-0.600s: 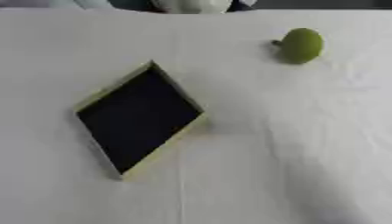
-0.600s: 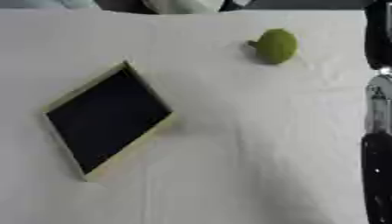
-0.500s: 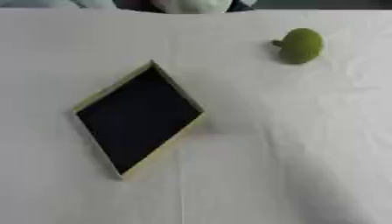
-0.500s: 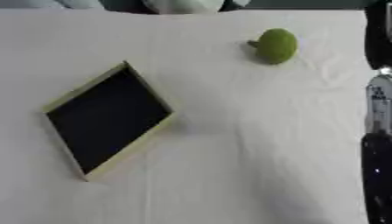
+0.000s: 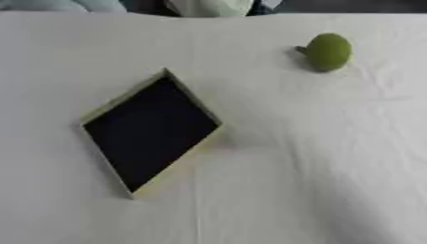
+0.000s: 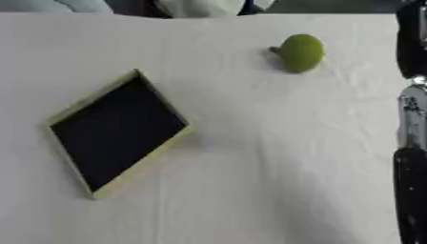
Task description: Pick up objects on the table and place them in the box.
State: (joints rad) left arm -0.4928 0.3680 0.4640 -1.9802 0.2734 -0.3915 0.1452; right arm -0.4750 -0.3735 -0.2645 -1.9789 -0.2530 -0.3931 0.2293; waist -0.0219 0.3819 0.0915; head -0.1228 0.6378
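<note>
White cloth covers the table. From the left eye we see a dark-lined box turned cornerwise at left, empty, and a green fruit far right, well apart. From the right eye, only our right arm shows; neither hand appears. Nothing is placed yet.

a black arm with a silver joint shows at the right edge.

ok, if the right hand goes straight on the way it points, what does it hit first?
Can't say: only a strip of the right arm shows at the right edge, no hand. The green fruit lies left of it, apart.
</note>
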